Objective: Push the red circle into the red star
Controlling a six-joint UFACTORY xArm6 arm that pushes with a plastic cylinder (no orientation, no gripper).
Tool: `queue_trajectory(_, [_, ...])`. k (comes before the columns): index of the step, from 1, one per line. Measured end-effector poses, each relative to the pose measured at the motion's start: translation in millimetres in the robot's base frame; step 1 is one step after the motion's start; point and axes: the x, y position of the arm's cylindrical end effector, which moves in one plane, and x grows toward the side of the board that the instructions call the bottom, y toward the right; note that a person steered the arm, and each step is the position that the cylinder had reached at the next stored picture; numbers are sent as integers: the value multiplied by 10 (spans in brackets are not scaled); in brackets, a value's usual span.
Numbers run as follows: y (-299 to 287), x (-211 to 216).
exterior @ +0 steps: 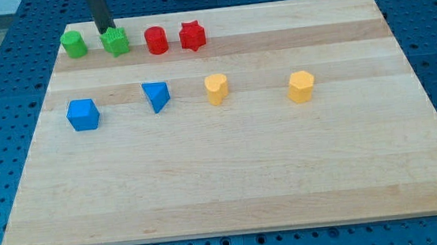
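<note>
The red circle (156, 41) stands near the view's top left on the wooden board (230, 169). The red star (192, 35) stands just to its right, with a small gap between them. My tip (105, 31) is at the top edge of the green star (115, 42), to the left of the red circle and apart from it. The rod rises out of the view's top.
A green circle (74, 44) stands left of the green star. A blue cube (83, 114), a blue triangle (156, 95), a yellow heart-like block (215, 89) and a yellow hexagon (301, 86) form a row across the middle.
</note>
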Motion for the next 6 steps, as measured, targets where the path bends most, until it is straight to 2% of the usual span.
queue_trajectory(1, [0,15])
queue_trajectory(2, [433,11])
queue_trajectory(3, [565,113])
queue_trajectory(4, [374,507])
queue_trajectory(5, [566,595])
queue_trajectory(6, [1232,483])
